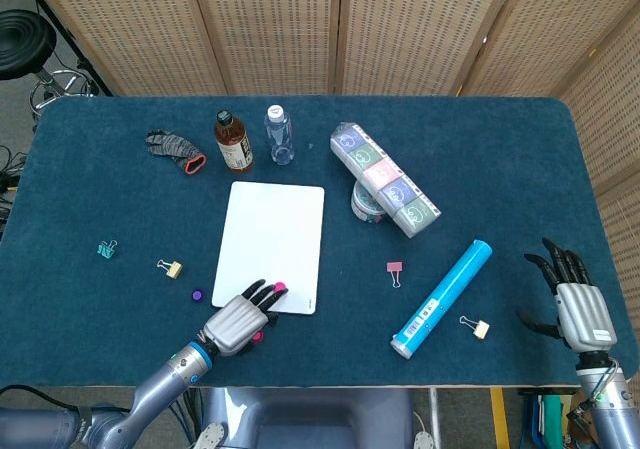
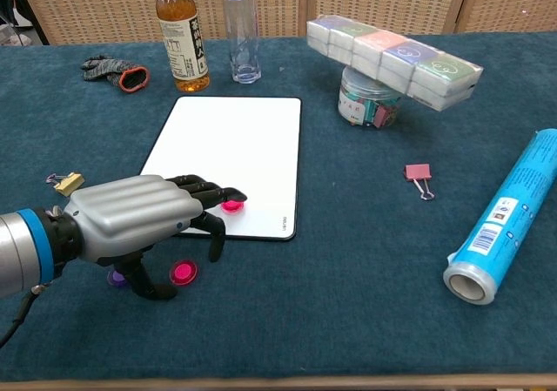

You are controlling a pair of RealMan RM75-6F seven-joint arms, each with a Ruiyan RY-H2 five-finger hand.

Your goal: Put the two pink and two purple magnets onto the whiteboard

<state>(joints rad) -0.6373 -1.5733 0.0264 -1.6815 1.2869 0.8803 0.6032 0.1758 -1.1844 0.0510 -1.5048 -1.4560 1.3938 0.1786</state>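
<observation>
Left robot hand (image 1: 236, 319) reaches onto whiteboard (image 1: 272, 241).

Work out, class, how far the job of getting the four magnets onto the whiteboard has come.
Done: one pink magnet lies on the whiteboard near its front edge. In hand: nothing is held; the left hand has its thumb and index finger around the pink magnet on the cloth. Left: a second pink magnet and a purple magnet lie on the table off the board; the other purple one is not clearly visible. The right hand is idle.

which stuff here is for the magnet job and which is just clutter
For the job: white rectangular whiteboard; round pink magnet on the board; round pink magnet on the cloth; small purple magnet; left hand.

Lying about: amber tea bottle; clear water bottle; blue foil roll; pink binder clip; grey glove.
</observation>
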